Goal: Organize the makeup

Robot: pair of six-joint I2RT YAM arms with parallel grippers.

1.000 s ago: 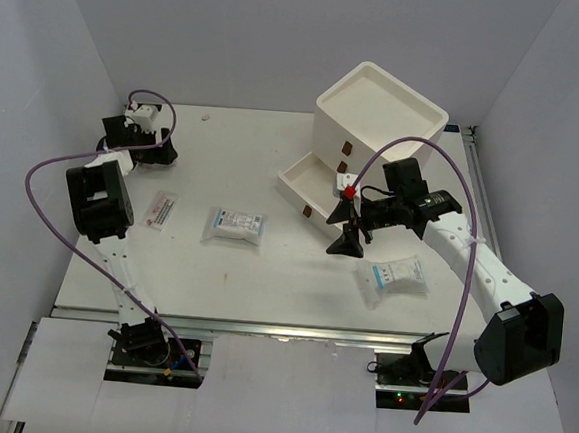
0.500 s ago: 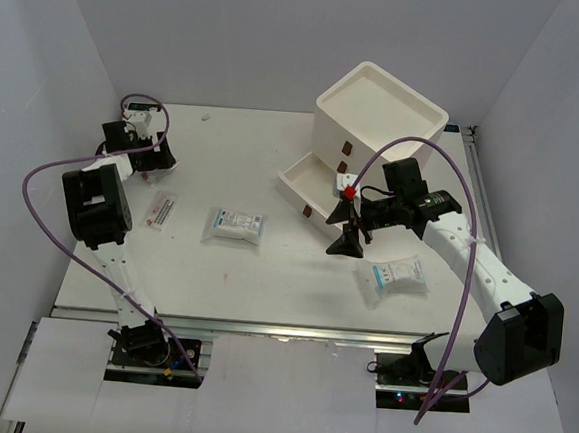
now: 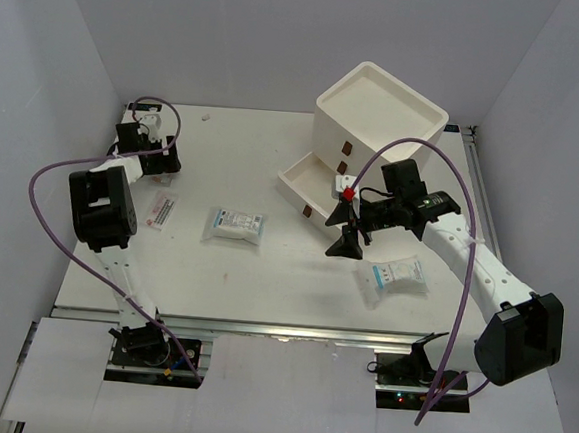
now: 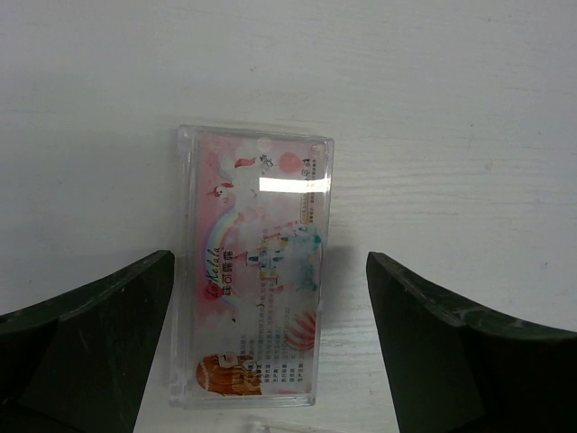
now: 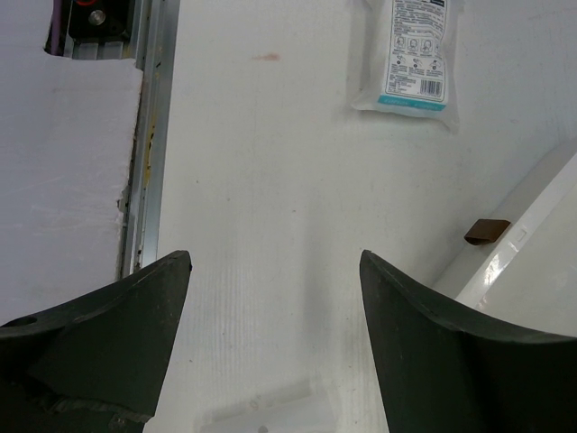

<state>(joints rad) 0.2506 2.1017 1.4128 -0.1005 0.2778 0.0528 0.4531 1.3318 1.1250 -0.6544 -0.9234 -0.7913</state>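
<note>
The left gripper (image 4: 269, 271) is spread wide. The clear plastic case with the pink card (image 4: 254, 280) lies flat between its fingers, long side pointing straight ahead, nearer the left finger. The gripper probably hangs above it.

Lab robot cell, by the look of it. My white tabletop (image 3: 264, 285) is boxed in by plain grey panels (image 3: 284, 36) at the back and both sides. An aluminium rail (image 3: 280, 331) runs along the near edge. My left arm base (image 3: 139, 343) and right arm base (image 3: 405, 371) are bolted there. Purple cables (image 3: 31, 188) loop loose off both arms.
</note>
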